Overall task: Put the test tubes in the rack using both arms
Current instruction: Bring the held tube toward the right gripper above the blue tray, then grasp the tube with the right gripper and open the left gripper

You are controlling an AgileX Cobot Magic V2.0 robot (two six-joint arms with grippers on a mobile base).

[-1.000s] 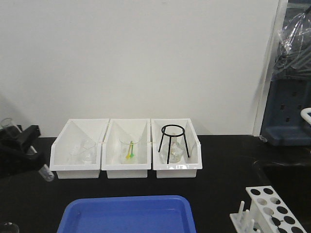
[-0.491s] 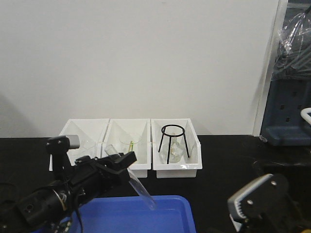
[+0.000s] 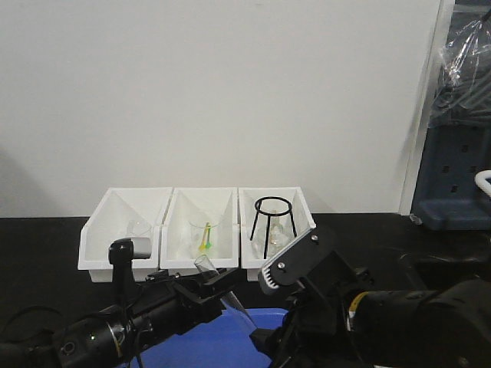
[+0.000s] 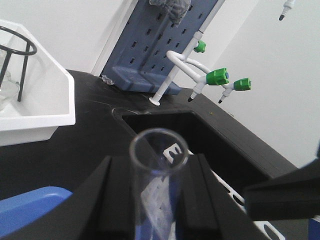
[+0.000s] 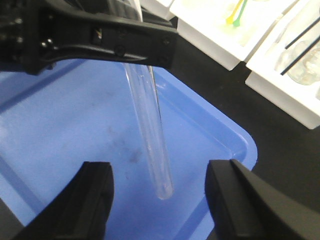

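Comparing with half a second ago, I see the right arm has swung in from the lower right corner to the middle of the front view. It now covers the spot where the rack stood; only the left wrist view shows a strip of its white holed plate, behind the tube. The left end effector is clamped on the test tube just below its open rim. The tube hangs tilted, rounded end down, over the blue tray. That lower end sits between the spread fingers of the right end effector, touching neither; those jaws hold nothing. Around the tray is the black desk. Three white bins stand along a plain white wall, with a sink and a green-knobbed tap to the right.
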